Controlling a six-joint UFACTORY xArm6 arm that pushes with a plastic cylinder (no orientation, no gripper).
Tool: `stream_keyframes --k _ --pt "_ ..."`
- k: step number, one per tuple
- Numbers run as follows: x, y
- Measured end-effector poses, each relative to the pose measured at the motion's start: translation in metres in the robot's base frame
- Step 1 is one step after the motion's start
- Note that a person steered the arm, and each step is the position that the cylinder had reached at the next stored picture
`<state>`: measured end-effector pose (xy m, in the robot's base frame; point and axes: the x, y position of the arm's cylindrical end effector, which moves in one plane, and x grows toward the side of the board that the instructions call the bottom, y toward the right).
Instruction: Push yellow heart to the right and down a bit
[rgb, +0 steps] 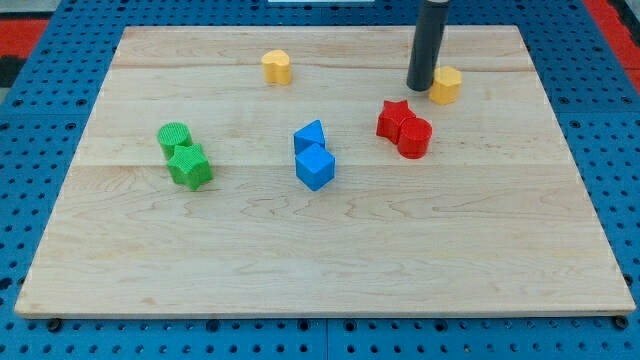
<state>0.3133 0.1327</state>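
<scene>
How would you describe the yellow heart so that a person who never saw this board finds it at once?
Start at the wooden board and follow its top edge. The yellow heart sits alone there, left of centre. The other yellow block lies further right, beside my tip and above the red blocks.

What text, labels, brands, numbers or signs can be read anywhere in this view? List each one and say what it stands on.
None: no text, label, number or sign shows on the pale wooden board, the blue pegboard surface around it, the coloured blocks, or the dark rod ending in my tip.
</scene>
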Motion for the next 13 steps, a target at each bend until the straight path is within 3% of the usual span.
stream_keyframes --k 1,2,5,7,9,12,13 --pt "0.0 0.01" --pt "0.011 -0.017" --pt "0.025 -0.189" --pt "-0.016 -0.202" --pt "-0.021 -0.24" --pt "-0.066 -0.218" --pt "-0.067 -0.185"
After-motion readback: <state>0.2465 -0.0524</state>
